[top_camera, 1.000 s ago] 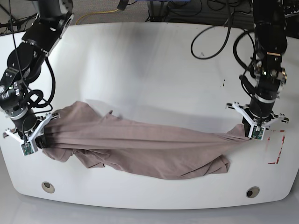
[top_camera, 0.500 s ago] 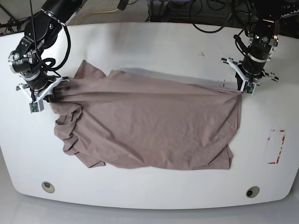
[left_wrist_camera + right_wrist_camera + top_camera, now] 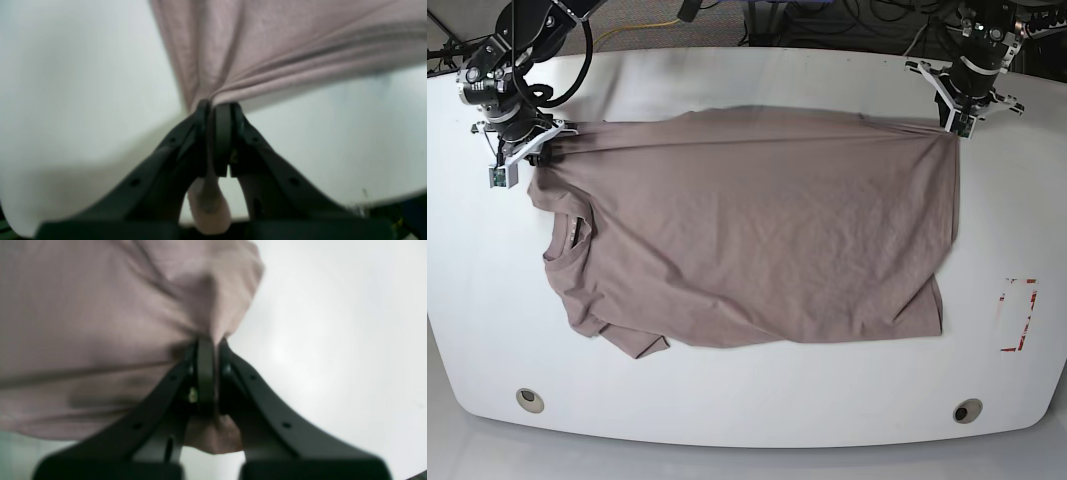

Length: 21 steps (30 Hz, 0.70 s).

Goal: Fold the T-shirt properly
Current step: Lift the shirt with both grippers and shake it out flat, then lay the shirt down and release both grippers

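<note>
At the near edge of the white oval table (image 3: 747, 420) we note two round grommet holes, one near left (image 3: 529, 400) and one near right (image 3: 967, 411), and a red-outlined rectangular marking (image 3: 1019, 315) toward the right side. The plain mauve-brown short-sleeved cotton T-shirt (image 3: 757, 230) lies spread over the middle of the table, wrinkled, its hem side toward the right and its round ribbed collar (image 3: 562, 245) toward the left. We see the near left part bunched, with a fold of cloth (image 3: 632, 340) turned over at the near edge, and the near right corner (image 3: 927, 315) lying slightly doubled. The far edge of the cloth is pulled in a fairly straight, taut line between the two arms. At the far left of the scene, the right gripper (image 3: 519, 160) pinches the shirt's far left corner; the right wrist view confirms its black fingers (image 3: 205, 370) clamped together on a gathered tuft of fabric. At the far right, the left gripper (image 3: 957, 118) grips the far right corner; the left wrist view shows its fingers (image 3: 222, 133) closed on a pinch of cloth, with tension folds radiating away from the pinch. Black cables (image 3: 847, 20) lie beyond the far edge.
</note>
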Available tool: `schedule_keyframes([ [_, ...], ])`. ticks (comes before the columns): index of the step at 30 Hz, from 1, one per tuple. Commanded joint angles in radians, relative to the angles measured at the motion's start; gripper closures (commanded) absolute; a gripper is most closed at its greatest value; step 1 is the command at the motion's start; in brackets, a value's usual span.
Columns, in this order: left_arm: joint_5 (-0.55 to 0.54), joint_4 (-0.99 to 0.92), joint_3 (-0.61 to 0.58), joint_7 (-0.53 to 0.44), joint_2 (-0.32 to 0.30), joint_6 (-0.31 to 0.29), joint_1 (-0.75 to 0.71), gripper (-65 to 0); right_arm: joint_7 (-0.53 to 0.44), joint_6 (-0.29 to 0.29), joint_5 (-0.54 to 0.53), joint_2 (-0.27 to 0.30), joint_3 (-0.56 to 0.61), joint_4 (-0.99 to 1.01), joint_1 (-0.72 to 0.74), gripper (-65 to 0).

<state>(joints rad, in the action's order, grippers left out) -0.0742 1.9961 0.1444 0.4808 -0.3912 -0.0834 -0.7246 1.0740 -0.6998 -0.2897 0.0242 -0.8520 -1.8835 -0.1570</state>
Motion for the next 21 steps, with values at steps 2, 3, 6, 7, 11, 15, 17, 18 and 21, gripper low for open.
schedule_keyframes([
  [2,0.014,0.015,0.036,-0.023,-0.015,0.017,-0.072,0.0,-0.028,0.002,-0.006,-0.004,-0.031,-0.018,-0.028,0.0],
  [3,0.014,0.015,0.045,-0.023,-0.015,0.017,-0.088,0.0,-0.028,0.002,-0.006,-0.005,-0.037,-0.018,-0.036,0.0],
  [6,0.011,0.015,0.054,-0.023,-0.015,0.017,-0.102,0.0,-0.028,0.002,-0.006,-0.017,-0.037,-0.017,-0.057,0.0],
  [7,0.011,0.015,0.054,-0.023,-0.015,0.017,-0.105,0.0,-0.028,0.002,-0.006,-0.025,-0.037,-0.02,-0.066,0.0],
  [11,0.011,0.015,0.071,-0.02,-0.015,0.017,-0.123,-0.6,-0.028,0.002,-0.006,-0.031,-0.04,-0.024,-0.085,-14.9],
  [15,0.011,0.015,0.062,0.025,-0.015,0.017,-0.123,-13.2,-0.028,0.002,-0.006,-0.033,-0.04,-0.026,-0.088,-34.1],
  [17,0.009,0.015,0.062,0.052,-0.015,0.017,-0.122,-25.8,-0.028,0.002,-0.006,-0.033,-0.042,-0.026,-0.085,-43.0],
  [18,0.009,0.015,0.062,0.055,-0.015,0.017,-0.119,-29.9,-0.028,0.002,-0.006,-0.031,-0.042,-0.026,-0.082,-45.3],
  [21,0.009,0.013,0.053,0.055,-0.015,0.017,-0.114,-43.3,-0.03,0.002,-0.006,-0.025,-0.039,-0.026,-0.066,-51.8],
])
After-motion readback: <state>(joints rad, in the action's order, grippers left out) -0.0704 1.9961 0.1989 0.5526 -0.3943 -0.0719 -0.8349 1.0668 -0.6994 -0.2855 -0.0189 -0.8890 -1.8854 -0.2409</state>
